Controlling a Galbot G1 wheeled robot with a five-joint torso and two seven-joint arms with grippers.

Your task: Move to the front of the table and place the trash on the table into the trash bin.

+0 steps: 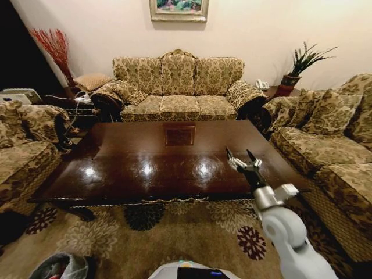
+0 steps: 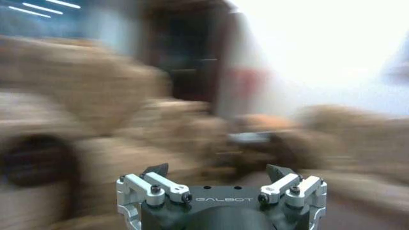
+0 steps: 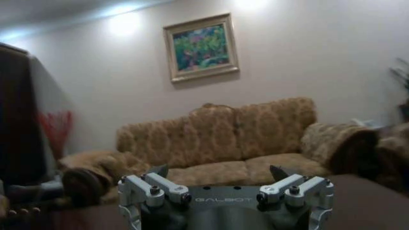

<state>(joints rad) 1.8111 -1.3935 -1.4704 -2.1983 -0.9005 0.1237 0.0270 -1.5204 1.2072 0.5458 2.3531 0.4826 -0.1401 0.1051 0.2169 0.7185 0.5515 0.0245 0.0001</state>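
Hovering over the table [image 1: 145, 163] at lower right of head view, right gripper [image 1: 243, 161] w/ jaws spread, empty. Trash bin [image 1: 61, 266] at bottom-left corner. Left gripper [image 2: 219, 172] also spread, empty.

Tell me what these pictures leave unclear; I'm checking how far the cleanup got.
- Trash bin: head view's bottom edge cuts it off, so its contents cannot be told.
- Left pincer: open, but the left wrist view's background is blurred, so its place cannot be told.
- Table: glare spots hide small patches of the top beside the open right pincer.
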